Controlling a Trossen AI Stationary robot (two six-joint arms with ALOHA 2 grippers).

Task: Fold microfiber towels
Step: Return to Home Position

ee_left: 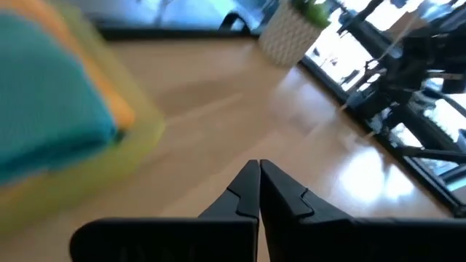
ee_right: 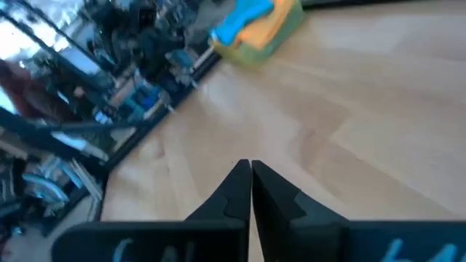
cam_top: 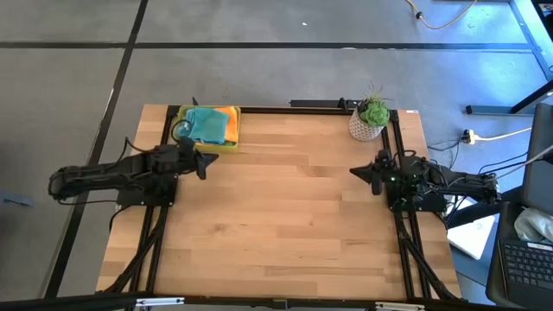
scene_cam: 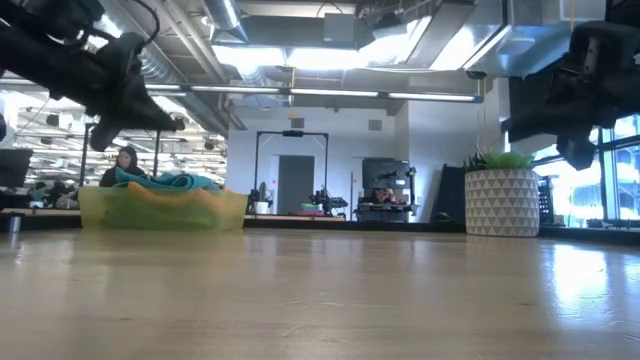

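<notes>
Tabletop (cam_top: pixel 285 207): pale wood planks, smooth and faintly glossy, bare between the arms.
Tray (cam_top: pixel 226 145): yellow-green plastic, rectangular, low-walled. It sits just beside the left end effector (cam_top: pixel 203 162) and well apart from the right end effector (cam_top: pixel 363 175).
Microfiber towels (cam_top: pixel 207 123): a folded stack inside the tray — teal on top, orange beneath. Judged light, limp, napped and not slippery — best pinched at a corner or folded edge.
Both end effectors: fingers pressed together, holding nothing.

Teal towel (cam_top: pixel 206 123), orange towel (cam_top: pixel 231 116), yellow-green tray (cam_top: pixel 216 147), white geometric-patterned planter (scene_cam: pixel 501 200), light wood table (cam_top: pixel 285 216)
</notes>
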